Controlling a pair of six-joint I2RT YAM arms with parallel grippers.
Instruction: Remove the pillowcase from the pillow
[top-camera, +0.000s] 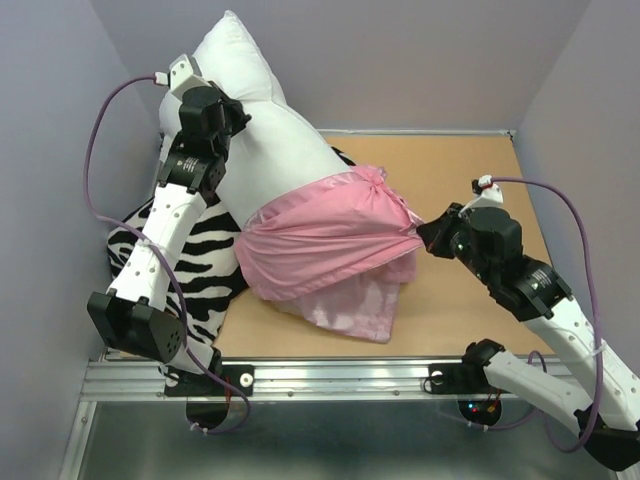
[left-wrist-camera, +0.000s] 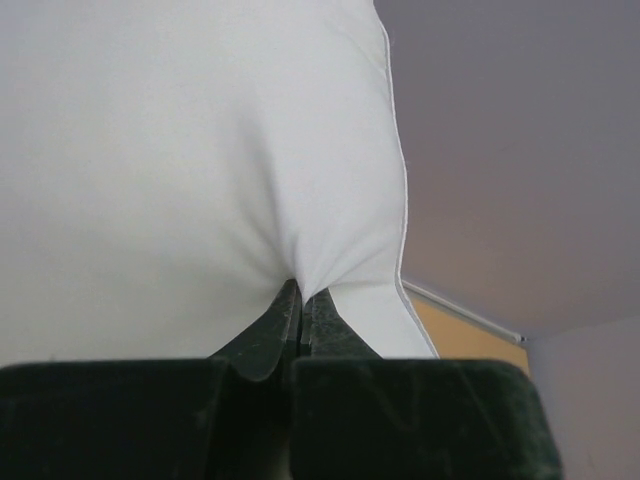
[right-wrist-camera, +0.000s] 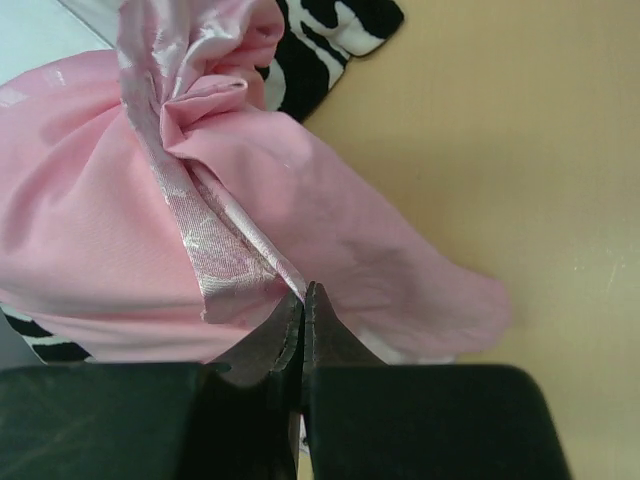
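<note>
The white pillow (top-camera: 262, 125) stands tilted up toward the back left, its upper half bare. The pink pillowcase (top-camera: 325, 240) is bunched round its lower half, inside out, with a loose flap hanging toward the front. My left gripper (top-camera: 236, 118) is shut on a pinch of the pillow's white fabric (left-wrist-camera: 300, 262), holding it raised. My right gripper (top-camera: 425, 237) is shut on a gathered edge of the pillowcase (right-wrist-camera: 240, 250) at its right end, and the fabric is pulled taut toward it.
A black-and-white zebra-striped pillow (top-camera: 195, 265) lies on the wooden table (top-camera: 470, 290) at the left, under the white pillow and the left arm. Grey walls close in the back and sides. A metal rail (top-camera: 330, 375) runs along the near edge.
</note>
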